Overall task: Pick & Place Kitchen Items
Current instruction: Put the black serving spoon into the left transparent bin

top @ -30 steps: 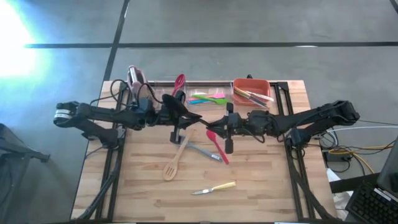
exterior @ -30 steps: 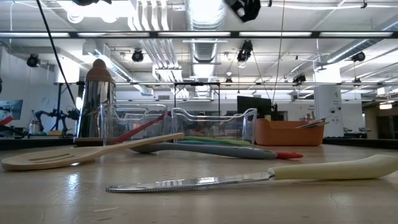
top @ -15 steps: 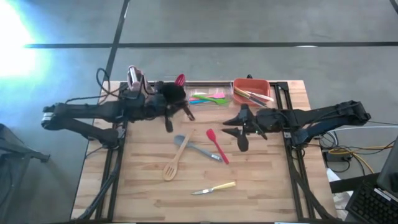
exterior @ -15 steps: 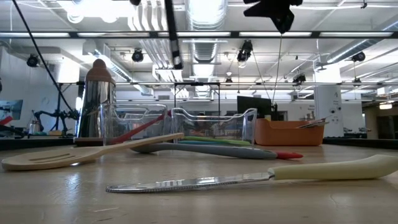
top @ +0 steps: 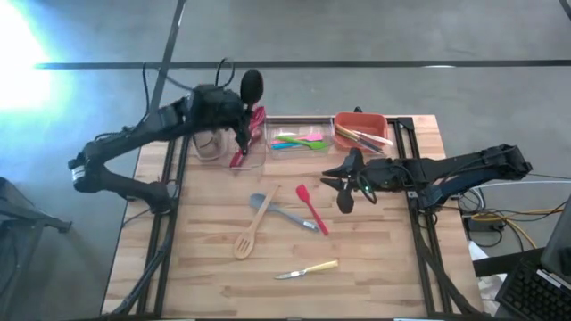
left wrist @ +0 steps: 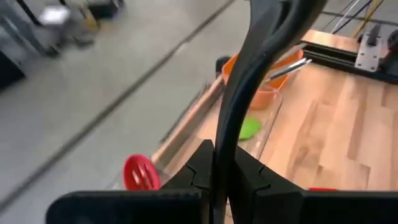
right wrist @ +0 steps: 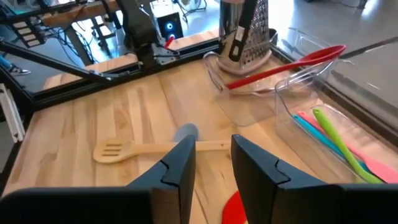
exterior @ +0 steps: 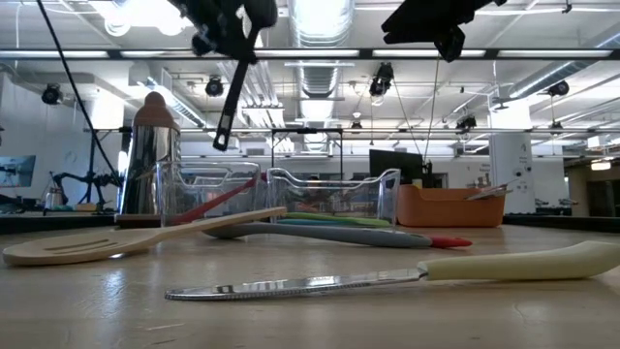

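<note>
My left gripper (top: pixel 232 109) is raised over the table's far left corner, shut on a black ladle (exterior: pixel 232 87). The ladle's bowl (top: pixel 252 85) reaches past the far edge. My right gripper (right wrist: pixel 211 168) hovers open above the table's right half (top: pixel 343 189), nothing between its fingers. Lying flat on the tabletop are a wooden slotted spatula (top: pixel 252 227), a grey spatula (top: pixel 284 212), a red spatula (top: pixel 310 207) and a pale-handled knife (top: pixel 308 268). My left gripper pinches the ladle's handle (left wrist: pixel 222 146) between its two fingers, partway along its length. The ladle is lifted clear. Its bowl end rises beyond the fingers, and its free handle end (exterior: pixel 223 143) hangs slanting down above the left clear bin.
Along the far edge stand a clear bin (top: pixel 223 147) with a red utensil, a second clear bin (top: pixel 299 138) with green, blue and pink utensils, and an orange bin (top: pixel 360 129) with knives. A metal grater (right wrist: pixel 245 31) stands at the far left corner.
My left gripper has swung with the ladle from the table's middle toward the far left corner, sinking a little and turning; the ladle's bowl now sticks out past the far edge. My right gripper has drawn back toward the right edge and opened.
</note>
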